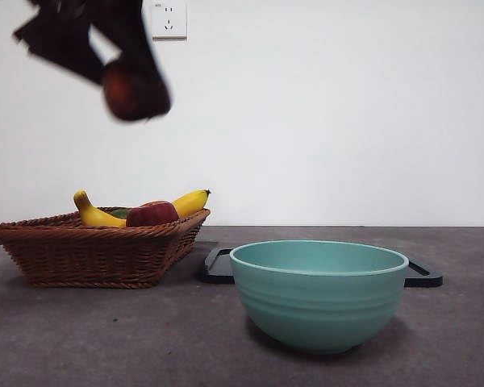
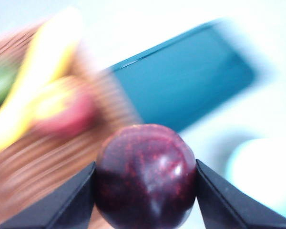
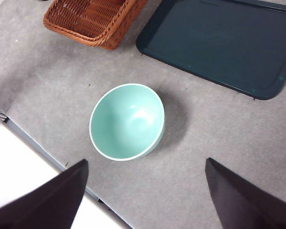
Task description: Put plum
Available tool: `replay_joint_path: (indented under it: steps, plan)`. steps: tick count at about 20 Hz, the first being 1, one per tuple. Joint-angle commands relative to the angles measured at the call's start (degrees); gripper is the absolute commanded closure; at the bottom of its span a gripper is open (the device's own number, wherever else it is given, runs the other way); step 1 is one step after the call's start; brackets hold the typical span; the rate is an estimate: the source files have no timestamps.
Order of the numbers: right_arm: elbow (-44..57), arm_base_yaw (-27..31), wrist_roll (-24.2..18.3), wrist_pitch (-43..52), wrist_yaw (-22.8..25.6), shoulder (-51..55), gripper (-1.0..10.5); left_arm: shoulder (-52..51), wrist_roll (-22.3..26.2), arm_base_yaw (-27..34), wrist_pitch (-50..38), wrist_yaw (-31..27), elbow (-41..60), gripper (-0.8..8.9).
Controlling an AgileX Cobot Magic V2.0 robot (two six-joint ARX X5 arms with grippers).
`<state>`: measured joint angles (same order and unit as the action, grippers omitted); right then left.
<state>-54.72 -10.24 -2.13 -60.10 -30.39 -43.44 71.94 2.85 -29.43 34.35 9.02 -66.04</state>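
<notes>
The plum (image 2: 146,176), dark purple-maroon and glossy, sits clamped between the two black jaws of my left gripper (image 2: 146,183). In the front view that gripper (image 1: 133,89) hangs high at the upper left, blurred, with the plum (image 1: 133,93) well above the wicker basket (image 1: 89,250). My right gripper (image 3: 145,179) is open with nothing between its jaws, high over the table and looking down on the teal bowl (image 3: 126,121).
The basket holds a banana (image 1: 185,201), a red apple (image 1: 152,214) and something green. An empty teal bowl (image 1: 319,294) stands in front at the centre. A dark flat tray (image 3: 219,43) lies behind it. A wall socket (image 1: 168,19) is on the wall.
</notes>
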Motion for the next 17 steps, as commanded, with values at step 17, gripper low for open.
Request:
replay_joint_path:
  steps: [17]
  plan:
    - [-1.2, -0.3, 0.4, 0.7, -0.2, -0.3, 5.5, 24.6, 1.7, -24.7, -10.0, -0.8, -1.1, 5.78]
